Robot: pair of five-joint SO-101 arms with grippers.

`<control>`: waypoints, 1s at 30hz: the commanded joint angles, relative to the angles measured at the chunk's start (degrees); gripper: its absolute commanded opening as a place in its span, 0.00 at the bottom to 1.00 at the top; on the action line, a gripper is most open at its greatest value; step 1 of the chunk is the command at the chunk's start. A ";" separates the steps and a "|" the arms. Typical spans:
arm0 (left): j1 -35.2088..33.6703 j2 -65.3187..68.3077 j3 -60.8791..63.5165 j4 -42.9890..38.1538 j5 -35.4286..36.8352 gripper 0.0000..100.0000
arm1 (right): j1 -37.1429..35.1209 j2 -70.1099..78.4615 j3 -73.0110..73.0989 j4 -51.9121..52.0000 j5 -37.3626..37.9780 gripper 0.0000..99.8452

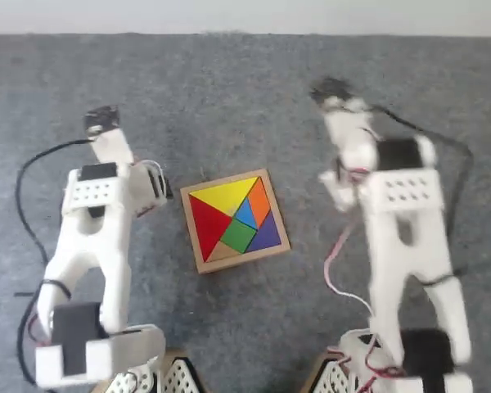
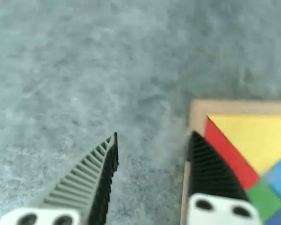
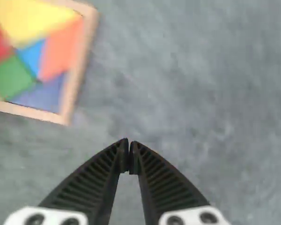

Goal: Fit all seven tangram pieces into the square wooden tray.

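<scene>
Wooden tray (image 1: 245, 256) lies near the left pincer (image 2: 154, 138), spread, and right pincer (image 3: 129, 143), closed.

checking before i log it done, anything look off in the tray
Mostly fine: the coloured pieces lie flat inside the wooden tray. A tan triangle beside the green piece may be piece or gap; cannot tell.

Soft, even, bright light; faint diffuse shadows.

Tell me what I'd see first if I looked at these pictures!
The square wooden tray, full of bright tangram pieces, sits in the middle of the grey table. The left gripper hangs open by the tray's edge, and the right gripper is shut over the table.
</scene>
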 commanded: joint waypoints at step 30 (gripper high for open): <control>-10.11 -96.53 60.26 10.02 -27.69 0.09 | 10.24 -83.47 78.86 -7.60 -11.34 0.01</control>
